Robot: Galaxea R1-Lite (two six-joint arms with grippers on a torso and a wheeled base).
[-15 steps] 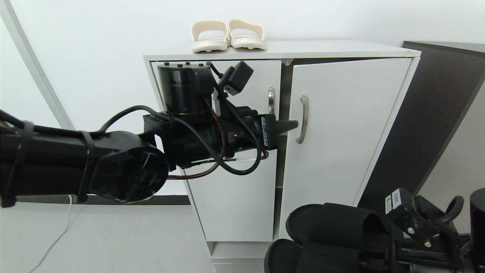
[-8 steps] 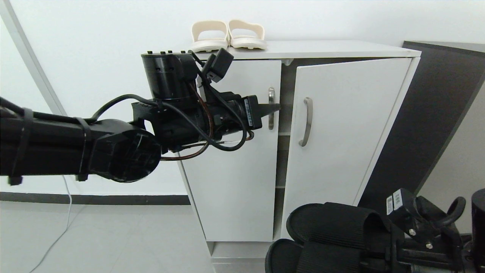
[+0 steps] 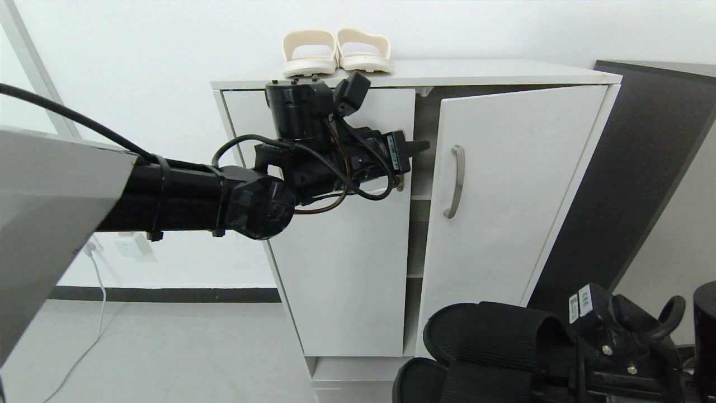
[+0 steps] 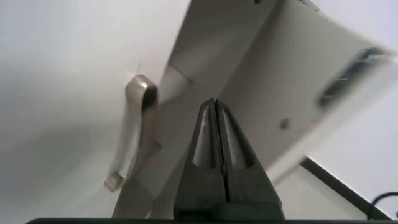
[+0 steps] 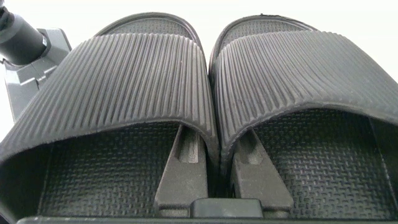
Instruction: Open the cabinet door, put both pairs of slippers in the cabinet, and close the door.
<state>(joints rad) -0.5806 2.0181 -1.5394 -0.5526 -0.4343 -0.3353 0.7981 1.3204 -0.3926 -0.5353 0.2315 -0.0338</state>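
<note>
Here, left pincer pressed together at gap beside ajar cabinet door; right pincer pinching black slippers.

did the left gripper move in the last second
Yes. The left gripper rose and drew left, from beside the right door's silver bar handle up toward the white cabinet's top.
</note>
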